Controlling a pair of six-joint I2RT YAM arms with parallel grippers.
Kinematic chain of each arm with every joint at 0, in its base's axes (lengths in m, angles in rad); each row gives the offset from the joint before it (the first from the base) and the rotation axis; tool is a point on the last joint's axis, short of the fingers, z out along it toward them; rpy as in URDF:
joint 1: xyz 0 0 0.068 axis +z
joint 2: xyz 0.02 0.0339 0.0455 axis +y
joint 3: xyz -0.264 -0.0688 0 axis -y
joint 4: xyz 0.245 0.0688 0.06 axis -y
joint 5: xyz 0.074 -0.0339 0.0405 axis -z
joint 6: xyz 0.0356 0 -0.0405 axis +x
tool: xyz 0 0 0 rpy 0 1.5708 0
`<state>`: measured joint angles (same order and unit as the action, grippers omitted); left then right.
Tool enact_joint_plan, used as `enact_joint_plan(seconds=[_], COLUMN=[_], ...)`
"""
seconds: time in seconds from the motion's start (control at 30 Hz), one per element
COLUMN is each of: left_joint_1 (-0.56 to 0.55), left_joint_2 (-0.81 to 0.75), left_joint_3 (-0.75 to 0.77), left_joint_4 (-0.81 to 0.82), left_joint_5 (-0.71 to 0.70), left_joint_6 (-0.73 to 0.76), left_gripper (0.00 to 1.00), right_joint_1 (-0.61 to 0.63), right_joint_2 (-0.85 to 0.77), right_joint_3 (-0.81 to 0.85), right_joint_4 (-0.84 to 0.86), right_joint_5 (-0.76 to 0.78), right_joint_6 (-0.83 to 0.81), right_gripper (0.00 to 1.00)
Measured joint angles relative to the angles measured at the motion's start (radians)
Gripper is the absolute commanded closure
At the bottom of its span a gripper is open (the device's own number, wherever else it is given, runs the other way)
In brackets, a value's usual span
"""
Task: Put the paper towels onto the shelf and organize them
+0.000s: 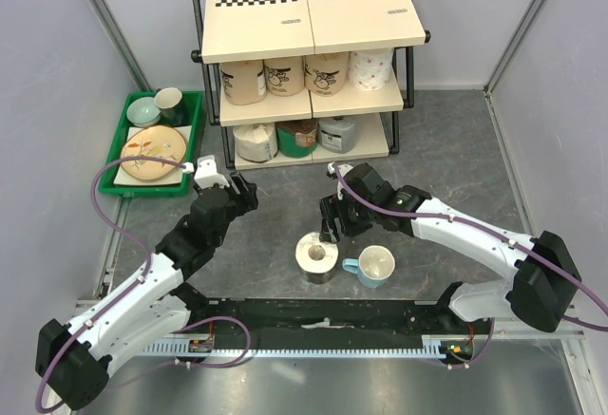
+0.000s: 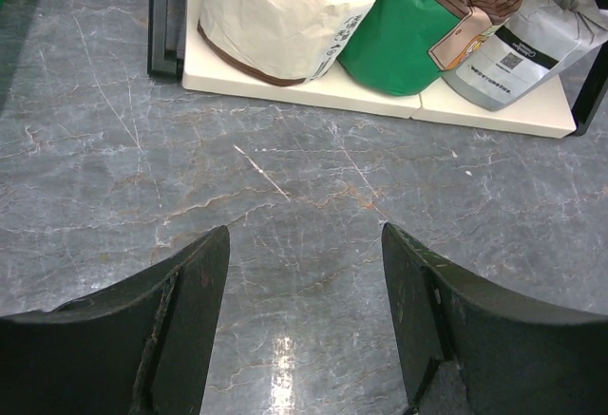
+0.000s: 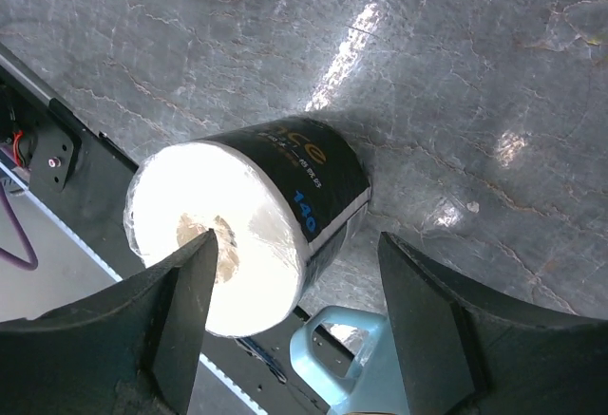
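One paper towel roll (image 1: 316, 256) stands on end on the table, white with a dark wrapper (image 3: 285, 163). My right gripper (image 1: 329, 229) hovers just above it, open. In the right wrist view my right gripper (image 3: 296, 239) holds nothing; one fingertip lies over the roll's core and the other is off its side. The shelf (image 1: 313, 16) at the back holds several rolls on its middle tier and three on the bottom tier. My left gripper (image 1: 237, 185) is open and empty in front of the bottom board (image 2: 313, 87), facing a cream roll (image 2: 275, 11), a green one (image 2: 404, 40) and a grey one (image 2: 532, 49).
A light-blue mug (image 1: 375, 266) stands right beside the loose roll; its handle (image 3: 332, 348) shows under my right fingers. A green tray (image 1: 128, 135) of dishes sits left of the shelf. Grey walls close in both sides.
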<state>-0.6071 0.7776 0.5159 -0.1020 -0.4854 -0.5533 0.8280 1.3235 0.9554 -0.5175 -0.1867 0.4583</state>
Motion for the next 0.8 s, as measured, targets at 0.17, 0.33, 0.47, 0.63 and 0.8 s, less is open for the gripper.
enact_joint_plan(seconds=[0.17, 0.33, 0.47, 0.63, 0.8], left_joint_1=[0.000, 0.000, 0.000, 0.000, 0.000], left_joint_2=[-0.005, -0.005, -0.006, -0.006, -0.006], left_joint_3=[0.000, 0.000, 0.000, 0.000, 0.000], left_joint_4=[-0.005, -0.011, -0.018, -0.022, -0.023], left_joint_5=[0.000, 0.000, 0.000, -0.001, -0.001], left_joint_6=[0.000, 0.000, 0.000, 0.000, 0.000], left_gripper=[0.28, 0.28, 0.28, 0.28, 0.28], right_joint_1=[0.006, 0.024, 0.035, 0.043, 0.068], right_joint_2=[0.000, 0.000, 0.009, 0.034, 0.072], right_joint_3=[-0.004, -0.027, -0.033, -0.035, -0.035], right_joint_4=[-0.008, -0.015, -0.014, 0.000, 0.026], right_joint_5=[0.000, -0.004, -0.008, -0.011, -0.011], right_joint_6=[-0.005, -0.011, -0.011, -0.010, -0.003], right_gripper=[0.25, 0.25, 0.25, 0.27, 0.32])
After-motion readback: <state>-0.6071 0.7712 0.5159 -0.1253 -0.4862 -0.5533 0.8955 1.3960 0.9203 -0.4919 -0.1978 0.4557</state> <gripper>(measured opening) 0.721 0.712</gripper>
